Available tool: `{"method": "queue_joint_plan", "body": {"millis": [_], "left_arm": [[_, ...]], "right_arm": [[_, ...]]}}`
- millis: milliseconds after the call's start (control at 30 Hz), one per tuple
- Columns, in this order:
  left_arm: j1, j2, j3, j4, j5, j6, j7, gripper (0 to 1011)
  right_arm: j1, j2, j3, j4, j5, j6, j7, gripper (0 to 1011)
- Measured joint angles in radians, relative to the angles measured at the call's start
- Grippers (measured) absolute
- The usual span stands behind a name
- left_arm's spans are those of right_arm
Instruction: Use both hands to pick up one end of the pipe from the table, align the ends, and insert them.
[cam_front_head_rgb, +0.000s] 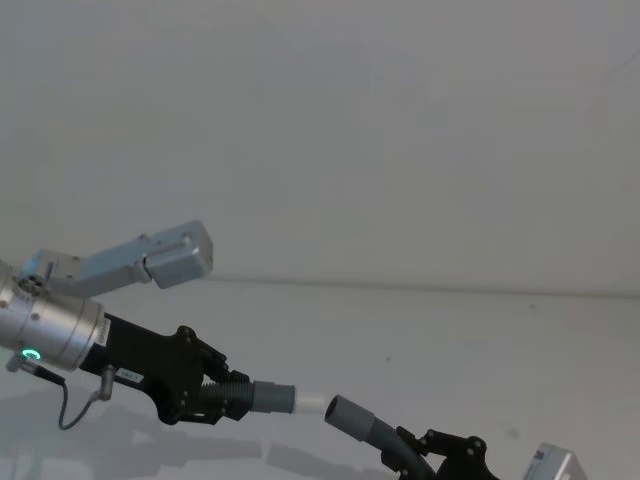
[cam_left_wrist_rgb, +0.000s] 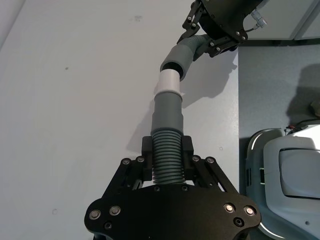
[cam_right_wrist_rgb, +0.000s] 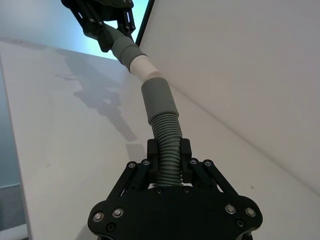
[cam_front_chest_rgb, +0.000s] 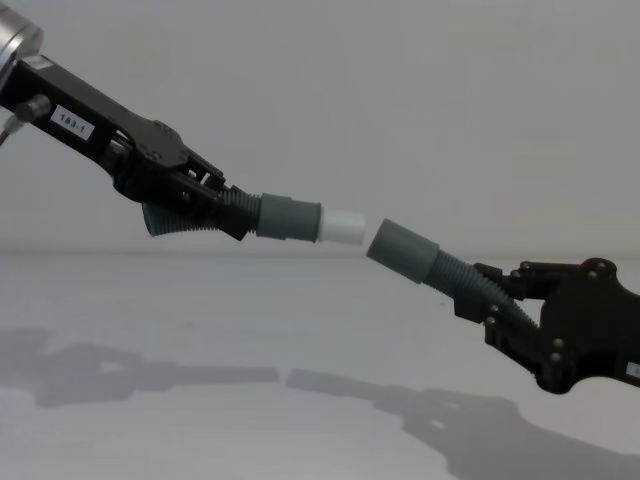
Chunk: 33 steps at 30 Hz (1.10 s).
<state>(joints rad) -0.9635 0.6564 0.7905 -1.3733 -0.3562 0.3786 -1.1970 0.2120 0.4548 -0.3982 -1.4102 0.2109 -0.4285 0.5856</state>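
chest view: your left tool is clamped on the ribbed body of one pipe piece at the left of the frame. your right tool is clamped on the other piece at lower right. both pieces hang above the bench. the white tip sits right at the mouth of the hollow cuff, not yet inside, and the two axes meet at an angle. level the right piece until cuff and tip run straight, then push slowly along that line. a skewed push would likely just bend the ribbed bodies.
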Motion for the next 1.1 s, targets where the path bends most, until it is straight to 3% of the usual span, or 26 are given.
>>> {"method": "queue_joint_plan", "body": {"millis": [1100], "left_arm": [[-0.040, -0.022, 0.043, 0.053, -0.006, -0.022, -0.014, 295]], "right_arm": [[0.000, 0.000, 0.000, 0.000, 0.000, 0.000, 0.000, 227]]}}
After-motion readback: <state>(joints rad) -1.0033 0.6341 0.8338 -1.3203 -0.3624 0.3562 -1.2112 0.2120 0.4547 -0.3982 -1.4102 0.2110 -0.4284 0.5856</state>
